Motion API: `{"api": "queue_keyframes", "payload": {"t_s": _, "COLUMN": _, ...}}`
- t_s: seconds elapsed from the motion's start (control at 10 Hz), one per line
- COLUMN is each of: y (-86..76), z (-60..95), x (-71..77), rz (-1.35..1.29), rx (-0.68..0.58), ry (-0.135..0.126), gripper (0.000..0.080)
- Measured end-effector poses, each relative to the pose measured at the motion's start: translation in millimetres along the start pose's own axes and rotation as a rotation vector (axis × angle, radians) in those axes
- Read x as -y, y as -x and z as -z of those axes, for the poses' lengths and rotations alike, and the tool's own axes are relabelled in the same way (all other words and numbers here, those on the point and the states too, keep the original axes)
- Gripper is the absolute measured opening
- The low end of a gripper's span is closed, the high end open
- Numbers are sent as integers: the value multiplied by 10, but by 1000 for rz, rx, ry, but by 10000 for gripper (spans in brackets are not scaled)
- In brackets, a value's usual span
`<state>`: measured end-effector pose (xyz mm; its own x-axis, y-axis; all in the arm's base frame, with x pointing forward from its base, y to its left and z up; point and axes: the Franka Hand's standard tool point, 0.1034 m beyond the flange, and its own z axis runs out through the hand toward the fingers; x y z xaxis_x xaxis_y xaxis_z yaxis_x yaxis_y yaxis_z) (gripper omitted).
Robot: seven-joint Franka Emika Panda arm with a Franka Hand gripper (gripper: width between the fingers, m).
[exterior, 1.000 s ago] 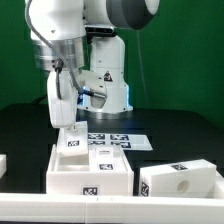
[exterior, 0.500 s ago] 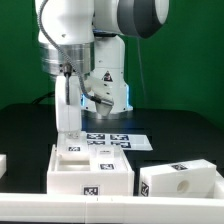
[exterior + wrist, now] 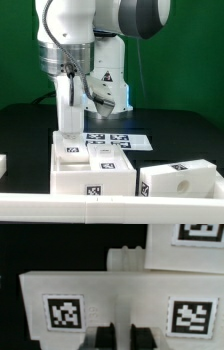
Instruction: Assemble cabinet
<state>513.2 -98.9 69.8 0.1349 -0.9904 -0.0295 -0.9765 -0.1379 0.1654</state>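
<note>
Since a second ago the cabinet panel (image 3: 68, 105) has swung from a slight lean to nearly flat, and has stayed over the cabinet body (image 3: 90, 170). Your gripper (image 3: 68, 74) is clamped on the raised grip in the middle of the panel's tagged face with its jaws nearly together. The panel lies nearly flat, its tagged face up, over the body's opening on the exterior view's left. The body sits near on the tabletop (image 3: 190, 130), in front of the marker board (image 3: 118, 140). A second cabinet block (image 3: 180, 182) with a round hole lies apart to the exterior view's right. To seat the panel well, I judge you should keep it level, square its edges to the body's walls, then lower slowly; a tilt would likely jam it. The arm stands tall, wrist pointing straight down. In the wrist view the fingers (image 3: 100, 339) sit close together against a tagged white face.
</note>
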Motion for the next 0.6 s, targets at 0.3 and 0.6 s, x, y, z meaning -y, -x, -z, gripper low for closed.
{"api": "queue_keyframes", "payload": {"t_s": 0.3, "y": 4, "z": 17, "x": 193, "rz": 16, "rx": -45, "ry": -6, "gripper": 64}}
{"api": "queue_keyframes", "payload": {"t_s": 0.6, "y": 18, "z": 87, "x": 362, "rz": 26, "rx": -59, "ry": -18, "gripper": 64}}
